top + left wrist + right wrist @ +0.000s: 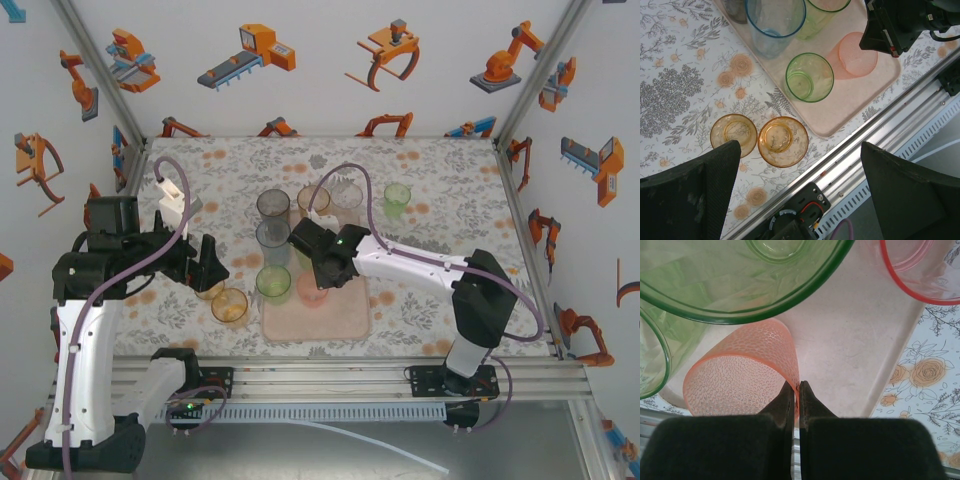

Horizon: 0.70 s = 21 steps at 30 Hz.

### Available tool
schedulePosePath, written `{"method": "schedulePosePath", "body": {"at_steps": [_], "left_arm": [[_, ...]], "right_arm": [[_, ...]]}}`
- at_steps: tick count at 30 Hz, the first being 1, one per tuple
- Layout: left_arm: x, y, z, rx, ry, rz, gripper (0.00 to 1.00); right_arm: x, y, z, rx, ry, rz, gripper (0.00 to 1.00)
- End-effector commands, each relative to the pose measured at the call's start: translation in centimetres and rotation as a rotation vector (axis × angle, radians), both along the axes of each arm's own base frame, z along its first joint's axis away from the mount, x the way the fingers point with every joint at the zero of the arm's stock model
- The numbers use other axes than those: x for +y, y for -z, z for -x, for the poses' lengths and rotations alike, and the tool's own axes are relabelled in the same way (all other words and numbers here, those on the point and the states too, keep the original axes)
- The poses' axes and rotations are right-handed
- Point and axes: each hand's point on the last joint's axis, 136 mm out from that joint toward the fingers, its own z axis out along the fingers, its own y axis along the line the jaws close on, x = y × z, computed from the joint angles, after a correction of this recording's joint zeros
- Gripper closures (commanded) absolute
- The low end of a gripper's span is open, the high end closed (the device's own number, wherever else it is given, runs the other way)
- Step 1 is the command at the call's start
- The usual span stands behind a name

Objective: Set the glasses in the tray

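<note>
The pale-pink tray (345,322) lies at the table's near middle. My right gripper (322,268) is shut on the rim wall of a dimpled pink glass (740,375), one finger inside and one outside, low over the tray's (855,340) near right part. Green (272,283), pale blue (272,238) and smoky grey (272,205) glasses stand in a row along the tray's left side. Two amber glasses (782,141) (733,134) stand on the tablecloth left of the tray (855,95). Above them hangs my left gripper (799,165), open and holding nothing.
An amber glass (313,200) and a clear one (347,198) stand at the tray's far end. A green glass (397,198) stands on the floral cloth at the far right. The aluminium rail (875,135) runs along the near table edge.
</note>
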Motion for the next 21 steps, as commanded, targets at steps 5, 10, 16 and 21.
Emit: {"method": "schedulePosePath", "body": {"at_steps": [5,10,16,21], "left_arm": [[-0.21,0.01,0.37,0.007,0.012,0.016,0.03],[-0.25,-0.25,0.29,0.003,0.013,0.019,0.03],[-0.25,-0.40,0.29,0.000,0.013,0.018,0.03],[-0.28,-0.54,0.33,-0.001,0.015,0.020,0.03]], "right_arm": [[0.71,-0.93,-0.78,-0.042,0.024,-0.016,0.94],[0.80,-1.19,-0.85,-0.045,0.022,-0.017,0.89],[0.66,-1.22,-0.94,-0.046,0.025,-0.008,0.80],[0.60,-1.19,-0.88,-0.041,0.023,-0.005,0.76]]}}
